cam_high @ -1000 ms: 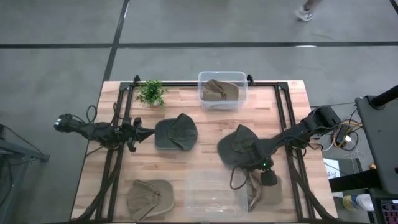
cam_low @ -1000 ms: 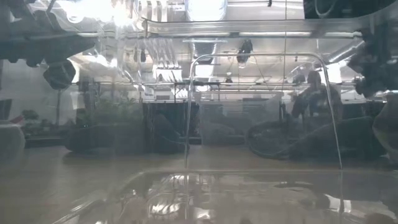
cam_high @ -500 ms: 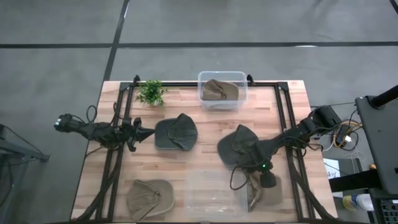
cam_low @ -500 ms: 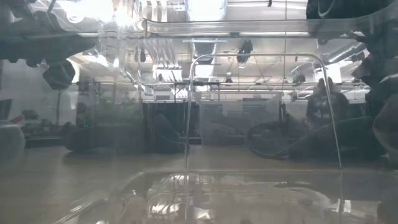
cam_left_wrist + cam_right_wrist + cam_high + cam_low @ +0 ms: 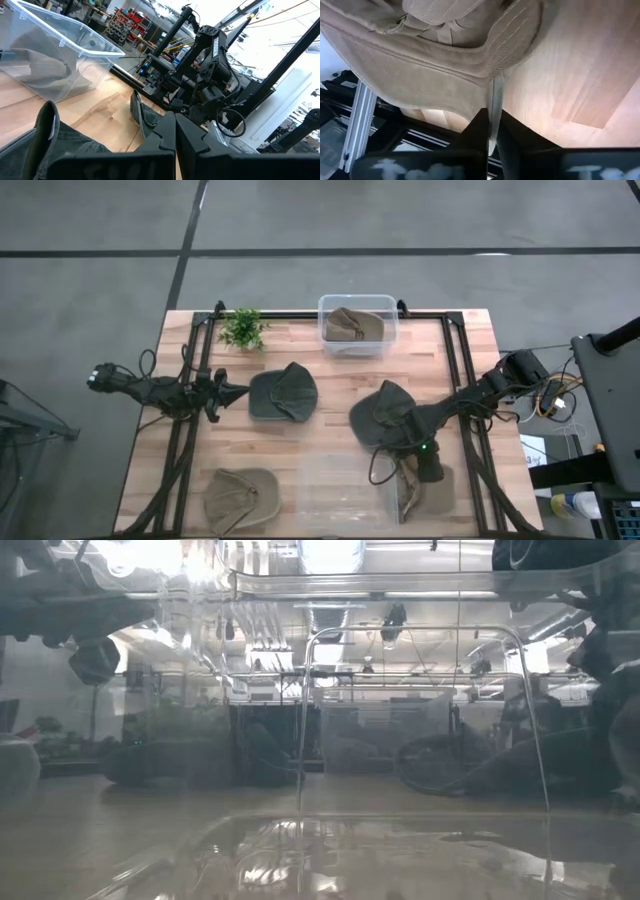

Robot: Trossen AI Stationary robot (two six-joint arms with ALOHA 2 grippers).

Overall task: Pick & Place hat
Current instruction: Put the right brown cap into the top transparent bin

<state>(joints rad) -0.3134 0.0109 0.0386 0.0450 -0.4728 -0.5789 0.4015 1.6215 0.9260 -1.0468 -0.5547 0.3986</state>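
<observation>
A tan hat [image 5: 418,498] lies at the table's near right, beside the near clear bin [image 5: 345,498]. My right gripper [image 5: 427,460] is shut on it, and it fills the right wrist view [image 5: 445,65]. A dark hat [image 5: 383,415] lies just beyond. A dark green hat [image 5: 283,394] rests flat at mid table. My left gripper [image 5: 238,392] is shut just short of its left side, and that hat shows in the left wrist view [image 5: 75,147]. Another tan hat [image 5: 240,498] lies near left. A third sits in the far bin [image 5: 357,325]. My right gripper pinches a thin edge of the tan hat's brim [image 5: 493,102] between its two fingers. The edge shows end-on as a pale strip running down from the stitched brim. The fingers slant down from the far right. The hat's crown rests on the table.
A small green plant [image 5: 242,328] stands at the far left. Black frame rails [image 5: 195,370] run along both table sides. Through the near bin's clear wall [image 5: 420,720], the low view shows the table and the room beyond.
My right gripper has shifted slightly toward the table's near edge at the tan hat. In the low view, the pale patch at the right edge still shows. My left arm has kept still.
</observation>
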